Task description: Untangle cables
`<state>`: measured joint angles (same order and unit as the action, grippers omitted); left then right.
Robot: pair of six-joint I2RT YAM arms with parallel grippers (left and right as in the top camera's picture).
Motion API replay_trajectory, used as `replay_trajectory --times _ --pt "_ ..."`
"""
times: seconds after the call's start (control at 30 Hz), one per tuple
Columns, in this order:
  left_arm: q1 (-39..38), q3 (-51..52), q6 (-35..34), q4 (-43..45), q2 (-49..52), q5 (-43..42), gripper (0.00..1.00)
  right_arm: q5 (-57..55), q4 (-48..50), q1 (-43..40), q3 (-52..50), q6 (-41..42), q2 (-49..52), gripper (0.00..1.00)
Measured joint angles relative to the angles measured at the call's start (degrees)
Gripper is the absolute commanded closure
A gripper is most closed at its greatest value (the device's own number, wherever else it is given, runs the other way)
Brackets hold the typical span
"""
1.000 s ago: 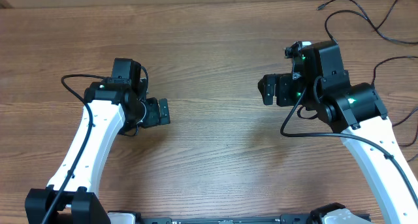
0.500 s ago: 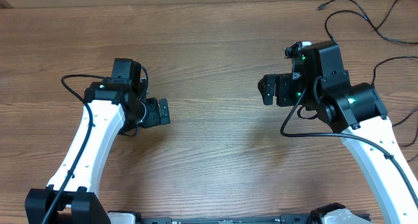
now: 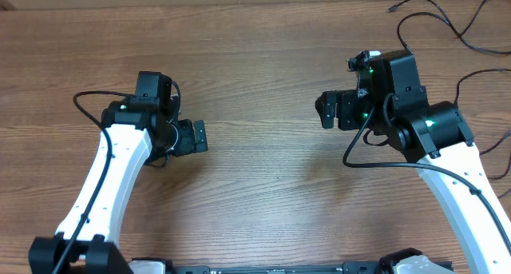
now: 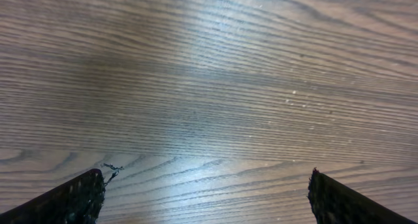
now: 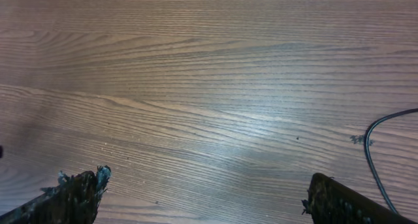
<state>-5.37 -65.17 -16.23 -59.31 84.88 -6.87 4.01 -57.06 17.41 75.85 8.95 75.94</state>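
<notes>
Both claws are standing wide apart and gripping nothing. The left claw (image 3: 199, 137) and the right claw (image 3: 323, 110) are facing each other across bare table (image 3: 263, 58). Each wrist view is showing only wood grain between the spread fingertips.

The cables (image 3: 431, 17) are lying well behind the right claw, past its wrist and out toward the far corner. They are well apart from the left claw, with the right claw in between. None of them is lying between either pair of jaws.

We are judging them light, thin and limp. They are likely to slide and drag on the wood rather than lift cleanly, and a hard pull on a loop risks tightening a knot. We are favouring a pinch across a free stretch of cord just behind a plug end (image 3: 393, 7), not on its tip.

We are counting two claws, one plug end and at least three runs of thin cord. They are running off the edge, so we cannot say how many cables that makes. No knot is showing. A dark cord (image 5: 369, 152) is curving just outside one fingertip of the right claw. We cannot tell whether it is a task cable or the arm's own lead.
</notes>
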Motion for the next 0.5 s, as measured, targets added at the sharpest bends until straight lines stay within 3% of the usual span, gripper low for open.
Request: replay_trajectory --times 0.5 --pt "0.0 0.5 0.0 0.2 -19.1 0.0 0.0 0.0 0.0 0.0 0.0 0.0 0.0 0.0"
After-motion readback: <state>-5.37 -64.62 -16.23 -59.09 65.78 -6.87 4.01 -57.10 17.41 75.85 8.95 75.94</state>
